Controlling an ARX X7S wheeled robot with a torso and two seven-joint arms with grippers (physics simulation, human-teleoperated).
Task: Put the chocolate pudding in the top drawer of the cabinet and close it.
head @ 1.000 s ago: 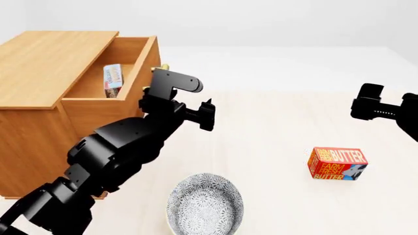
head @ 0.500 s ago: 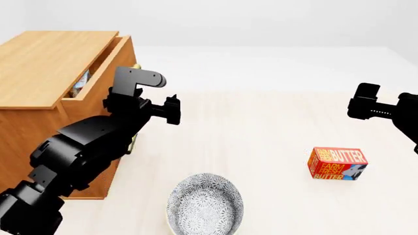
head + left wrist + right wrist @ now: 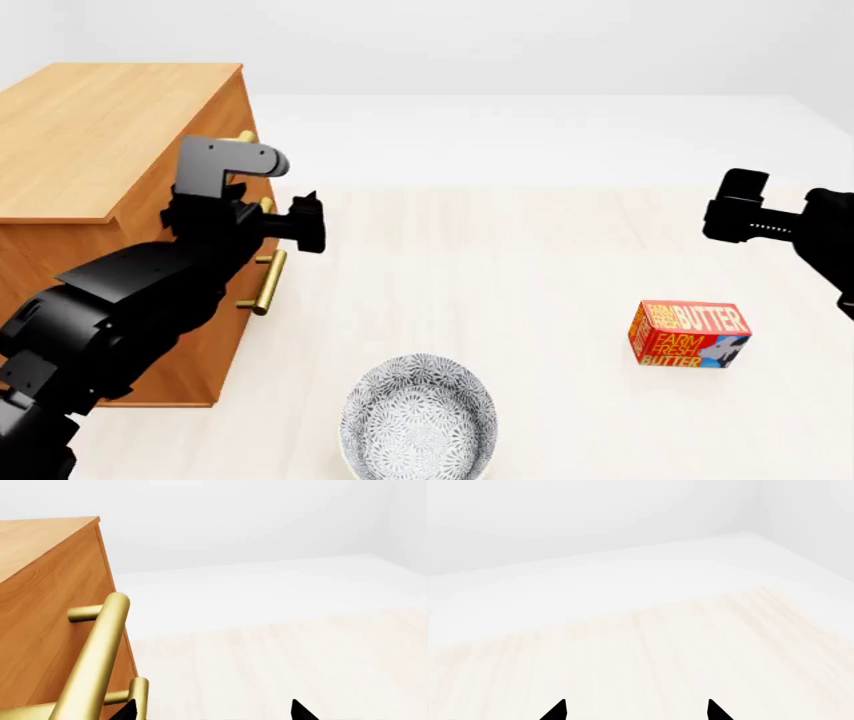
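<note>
The light-brown cabinet (image 3: pixel 94 130) stands at the left, and its top drawer (image 3: pixel 240 105) sits flush with the front. The chocolate pudding is hidden from every view. My left gripper (image 3: pixel 307 222) hovers just in front of the drawer face, partly covering the brass bar handle (image 3: pixel 247 136). In the left wrist view the handle (image 3: pixel 100 645) runs close beside the cabinet (image 3: pixel 47 605); the left gripper (image 3: pixel 212 712) is open with only floor between its tips. My right gripper (image 3: pixel 731 215) hangs at the far right, and in its own wrist view the right gripper (image 3: pixel 637 711) is open and empty.
A red-orange butter box (image 3: pixel 690 335) lies on the pale surface to the right. A patterned grey bowl (image 3: pixel 418 418) sits near the front middle. The lower drawer's smaller brass handle (image 3: pixel 270 283) shows below my left gripper.
The top drawer slid in from wide open to shut, hiding the box inside. My left arm moved left toward the cabinet with it. The right arm barely shifted.
</note>
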